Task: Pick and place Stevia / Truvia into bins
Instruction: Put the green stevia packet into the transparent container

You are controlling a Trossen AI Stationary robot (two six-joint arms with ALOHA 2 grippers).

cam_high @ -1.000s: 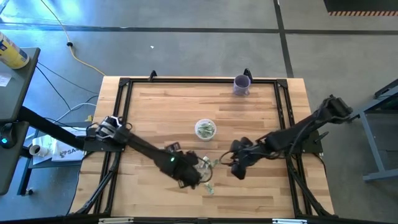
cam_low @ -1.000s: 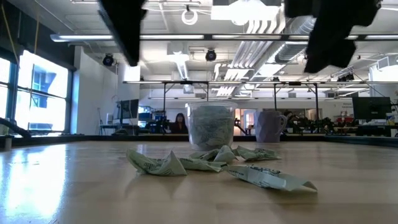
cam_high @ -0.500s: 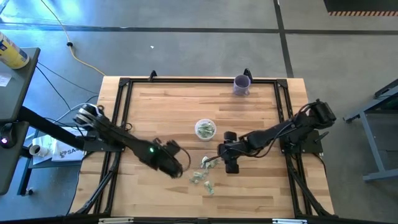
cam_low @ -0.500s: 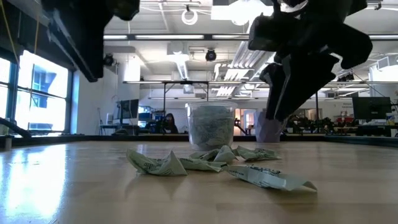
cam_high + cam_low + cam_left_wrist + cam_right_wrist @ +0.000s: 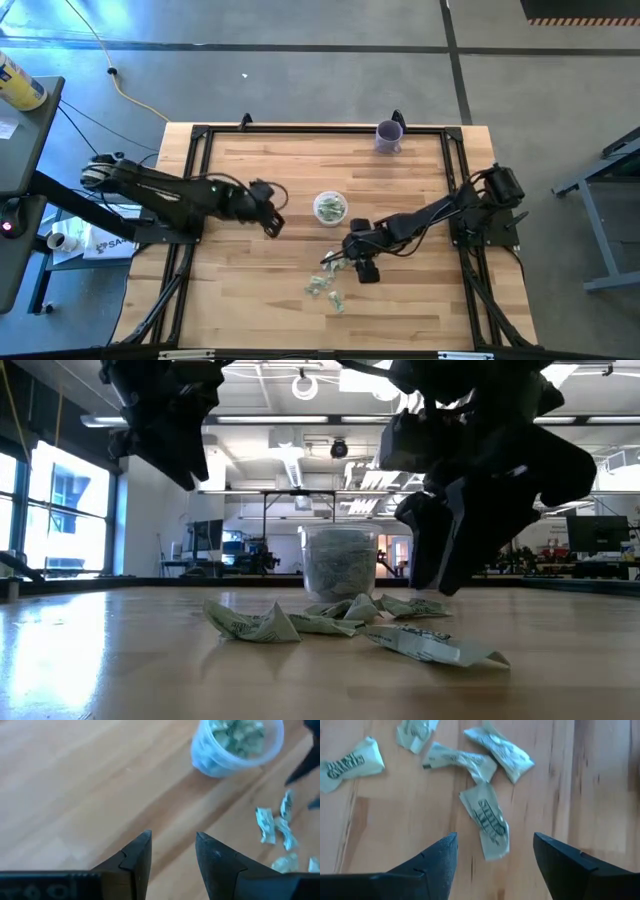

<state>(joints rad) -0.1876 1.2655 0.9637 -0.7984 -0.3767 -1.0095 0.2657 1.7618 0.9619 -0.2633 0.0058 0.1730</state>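
The clear cup, holding green-and-white packets, stands upright mid-table; it also shows in the low view and the left wrist view. Several loose Stevia packets lie flat on the wood just nearer than the cup. My right gripper is open and hangs low over the packets closest to the cup. One crinkled packet lies ahead of and between its fingers, untouched. My left gripper is open and holds nothing. It is above bare wood, left of the cup.
A purple cup stands at the table's far edge, right of centre. A black frame runs round the tabletop. Bare wood lies on the left half and along the near edge.
My left gripper has pulled away from the packet pile, going toward the table's left and far side, and now sits left of the cup. My right gripper has come down and moved leftward to the packets, rolling at the wrist. The packets lie where they were.
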